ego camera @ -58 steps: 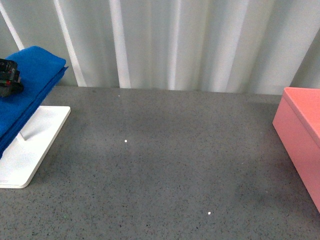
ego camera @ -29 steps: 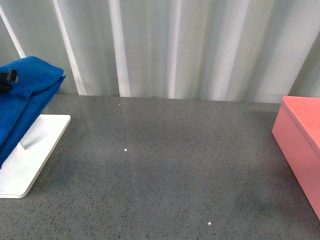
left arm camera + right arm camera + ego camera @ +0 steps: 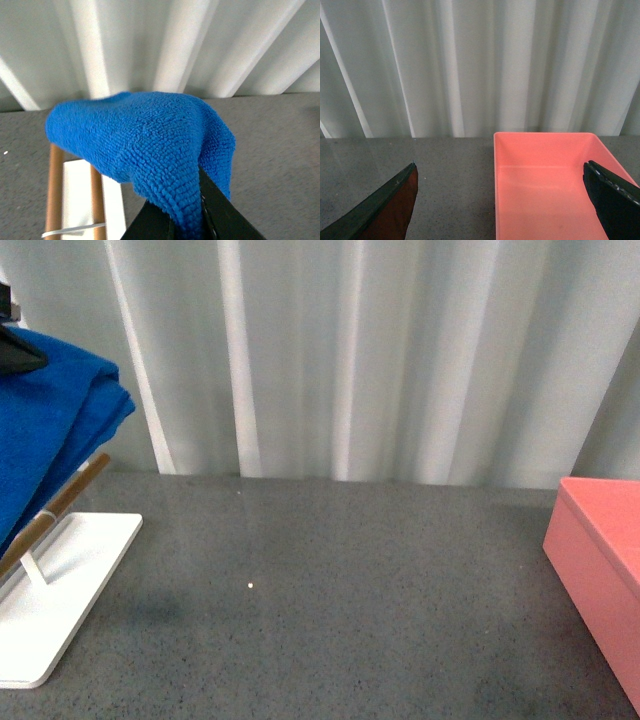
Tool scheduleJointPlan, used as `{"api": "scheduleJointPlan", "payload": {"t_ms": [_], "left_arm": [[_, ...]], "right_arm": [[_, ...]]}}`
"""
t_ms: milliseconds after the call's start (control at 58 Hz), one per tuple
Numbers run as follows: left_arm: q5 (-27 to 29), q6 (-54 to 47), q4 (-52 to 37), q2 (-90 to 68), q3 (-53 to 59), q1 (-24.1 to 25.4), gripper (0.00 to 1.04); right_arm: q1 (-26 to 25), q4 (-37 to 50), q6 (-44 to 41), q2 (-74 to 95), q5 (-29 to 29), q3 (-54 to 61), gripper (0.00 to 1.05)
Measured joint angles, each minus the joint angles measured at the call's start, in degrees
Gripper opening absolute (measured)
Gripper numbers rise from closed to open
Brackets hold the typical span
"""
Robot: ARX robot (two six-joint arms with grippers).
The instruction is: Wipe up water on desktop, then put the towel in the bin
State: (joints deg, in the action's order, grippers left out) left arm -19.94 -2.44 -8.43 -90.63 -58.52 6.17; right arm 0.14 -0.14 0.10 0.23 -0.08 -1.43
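The blue towel (image 3: 50, 430) hangs at the far left of the front view, lifted above the rack. My left gripper (image 3: 185, 225) is shut on the towel (image 3: 145, 145); its black fingers (image 3: 220, 215) pinch a fold from both sides. Only a dark bit of that gripper shows at the front view's top left. The salmon-pink bin (image 3: 600, 570) stands at the right edge of the dark grey desktop (image 3: 350, 590). My right gripper (image 3: 500, 200) is open and empty, hovering over the near edge of the bin (image 3: 545, 190), which is empty inside.
A white rack base plate (image 3: 70, 580) with a slanted wooden rod (image 3: 60, 505) sits at the left, under the towel. Two rods (image 3: 54, 195) show in the left wrist view. A white pleated curtain closes the back. A tiny white speck (image 3: 250, 586) lies on the desktop.
The towel has risen with the left gripper and come off the rack; a wooden rod now shows beneath it. The front view itself has shifted, with the desktop lower in frame.
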Motion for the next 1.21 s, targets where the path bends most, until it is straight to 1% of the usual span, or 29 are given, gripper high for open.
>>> {"api": "scheduleJointPlan", "payload": {"t_ms": [86, 242, 397, 569, 725, 880, 1173, 1191, 1208], "left_arm": [[-1.29, 3.08, -1.53, 2.73, 0.83, -3.28, 0.04], [-2.58, 9.66, -5.88, 7.65, 3.30, -11.47, 0.04], [-0.59, 15.67, -8.22, 9.40, 4.02, -19.47, 0.04], [1.09, 17.77, -11.04, 8.00, 4.83, -25.73, 0.04], [3.26, 17.99, -11.52, 5.35, 4.76, -28.59, 0.04], [7.02, 17.46, -11.34, 4.17, 4.46, -29.97, 0.04], [7.41, 17.07, -11.34, 4.17, 3.96, -30.03, 0.04], [7.41, 17.07, -11.34, 4.17, 3.96, -30.03, 0.04], [7.41, 17.07, -11.34, 4.17, 3.96, -30.03, 0.04]], "right_arm": [[0.00, 0.00, 0.00, 0.00, 0.02, 0.00, 0.98], [0.00, 0.00, 0.00, 0.00, 0.02, 0.00, 0.98], [0.00, 0.00, 0.00, 0.00, 0.02, 0.00, 0.98], [0.00, 0.00, 0.00, 0.00, 0.00, 0.00, 0.98], [0.00, 0.00, 0.00, 0.00, 0.02, 0.00, 0.98], [0.00, 0.00, 0.00, 0.00, 0.00, 0.00, 0.98], [0.00, 0.00, 0.00, 0.00, 0.02, 0.00, 0.98], [-0.13, -0.35, -0.02, 0.26, -0.55, -0.11, 0.98], [-0.76, -2.64, -0.09, 1.27, -2.47, -0.85, 0.98]]}}
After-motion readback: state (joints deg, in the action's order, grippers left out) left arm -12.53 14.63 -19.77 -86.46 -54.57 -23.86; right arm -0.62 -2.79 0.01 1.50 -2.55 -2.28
